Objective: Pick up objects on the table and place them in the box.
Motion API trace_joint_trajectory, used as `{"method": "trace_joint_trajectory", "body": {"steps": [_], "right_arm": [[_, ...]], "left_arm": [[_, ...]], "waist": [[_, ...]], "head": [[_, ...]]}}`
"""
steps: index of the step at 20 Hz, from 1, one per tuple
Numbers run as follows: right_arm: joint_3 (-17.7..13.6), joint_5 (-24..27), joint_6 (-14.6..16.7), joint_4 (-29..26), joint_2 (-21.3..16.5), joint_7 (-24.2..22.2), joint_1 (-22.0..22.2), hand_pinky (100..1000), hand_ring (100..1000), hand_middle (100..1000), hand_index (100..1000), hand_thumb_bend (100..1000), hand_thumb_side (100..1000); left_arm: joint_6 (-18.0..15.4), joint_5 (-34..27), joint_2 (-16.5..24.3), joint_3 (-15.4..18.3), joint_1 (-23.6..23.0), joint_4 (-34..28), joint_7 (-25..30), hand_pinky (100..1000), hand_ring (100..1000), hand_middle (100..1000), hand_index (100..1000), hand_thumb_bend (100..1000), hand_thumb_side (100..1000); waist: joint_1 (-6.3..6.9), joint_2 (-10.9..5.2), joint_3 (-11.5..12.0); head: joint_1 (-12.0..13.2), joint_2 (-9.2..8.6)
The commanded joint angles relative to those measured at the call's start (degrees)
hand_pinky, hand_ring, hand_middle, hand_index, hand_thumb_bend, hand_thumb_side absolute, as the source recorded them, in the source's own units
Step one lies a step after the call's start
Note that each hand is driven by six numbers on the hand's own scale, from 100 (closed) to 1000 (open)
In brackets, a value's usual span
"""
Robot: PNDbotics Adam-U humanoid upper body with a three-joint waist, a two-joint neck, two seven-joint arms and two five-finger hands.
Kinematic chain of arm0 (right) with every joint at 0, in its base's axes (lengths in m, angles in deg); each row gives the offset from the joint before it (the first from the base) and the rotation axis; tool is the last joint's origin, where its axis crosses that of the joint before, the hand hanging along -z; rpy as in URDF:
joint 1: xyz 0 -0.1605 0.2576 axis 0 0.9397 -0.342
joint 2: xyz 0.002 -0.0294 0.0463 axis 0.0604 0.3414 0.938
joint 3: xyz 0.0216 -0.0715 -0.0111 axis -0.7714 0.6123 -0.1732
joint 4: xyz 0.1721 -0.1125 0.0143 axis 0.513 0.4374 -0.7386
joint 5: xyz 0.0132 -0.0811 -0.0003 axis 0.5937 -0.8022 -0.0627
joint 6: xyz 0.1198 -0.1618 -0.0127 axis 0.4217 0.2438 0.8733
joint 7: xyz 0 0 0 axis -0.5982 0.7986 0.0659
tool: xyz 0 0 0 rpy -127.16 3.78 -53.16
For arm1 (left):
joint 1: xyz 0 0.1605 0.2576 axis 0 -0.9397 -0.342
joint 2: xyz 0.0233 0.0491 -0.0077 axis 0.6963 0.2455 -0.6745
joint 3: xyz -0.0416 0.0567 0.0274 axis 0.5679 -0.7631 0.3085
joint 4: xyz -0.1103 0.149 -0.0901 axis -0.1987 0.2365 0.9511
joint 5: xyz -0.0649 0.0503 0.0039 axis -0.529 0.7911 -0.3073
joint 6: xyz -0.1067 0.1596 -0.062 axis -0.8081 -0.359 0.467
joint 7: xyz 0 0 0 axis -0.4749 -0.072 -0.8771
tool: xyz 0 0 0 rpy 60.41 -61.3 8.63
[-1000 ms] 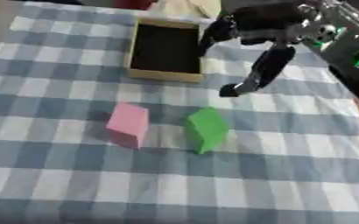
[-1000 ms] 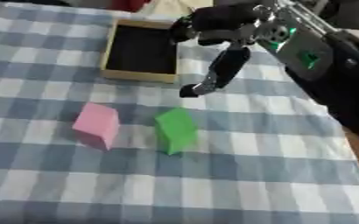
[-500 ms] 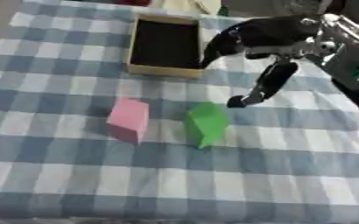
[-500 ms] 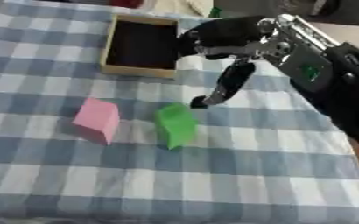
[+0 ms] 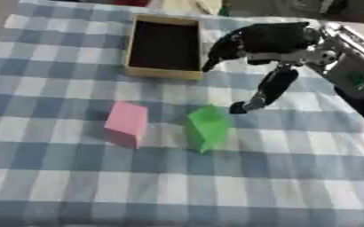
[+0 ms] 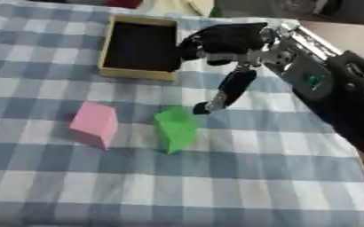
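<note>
Left eye view: right hand (image 5: 267, 42) above the checked-cloth worktop (image 5: 294, 177), fingers (image 5: 272, 88) spread wide, holding nothing. Matte green block (image 5: 207, 127) sits just below the lowest fingertip, not touching. Pink block (image 5: 127, 123) further left. Open cardboard box (image 5: 163, 48), dark inside, beside the fingers' left.

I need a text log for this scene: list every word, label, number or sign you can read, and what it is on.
No readable text anywhere.
The pink block, green block and box show no markings.
The checked cloth carries only its pattern.
The right hand has a small green spot on the forearm, too blurred to read.
</note>
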Motion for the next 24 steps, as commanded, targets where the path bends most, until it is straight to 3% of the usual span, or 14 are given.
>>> {"method": "trace_joint_trajectory", "body": {"steps": [1,9,15,24], "right_arm": [[-0.24,-0.92,0.84,-1.29,-1.06,0.33,-1.29,831,845,721,862,582,546],[0.11,0.82,3.34,-0.31,-0.02,-1.4,-0.88,836,849,688,847,647,528],[0.84,5.54,5.13,-0.21,0.59,-3.94,-1.44,836,846,670,840,593,480],[-1.23,4.86,1.49,-3.44,0.24,-4.66,4.0,834,840,650,837,547,423]], "left_arm": [[-0.01,0.24,1.28,-0.04,0.59,-1.11,0.46,616,547,614,756,100,880],[0.1,0.13,1.32,-0.15,0.59,-1.11,1.09,616,547,614,756,100,880],[0.31,0.07,1.27,-0.22,0.43,-1.11,1.47,616,546,614,755,100,882],[0.42,-0.1,1.11,-0.44,0.64,-1.11,1.87,615,545,614,755,100,884]], "waist": [[0.42,-0.77,0.04],[0.42,-1.02,0.18],[0.32,-1.29,0.3],[0.15,-1.3,0.7]], "head": [[-0.17,-0.62],[-0.01,-0.23],[0.16,0.04],[0.02,0.45]]}}
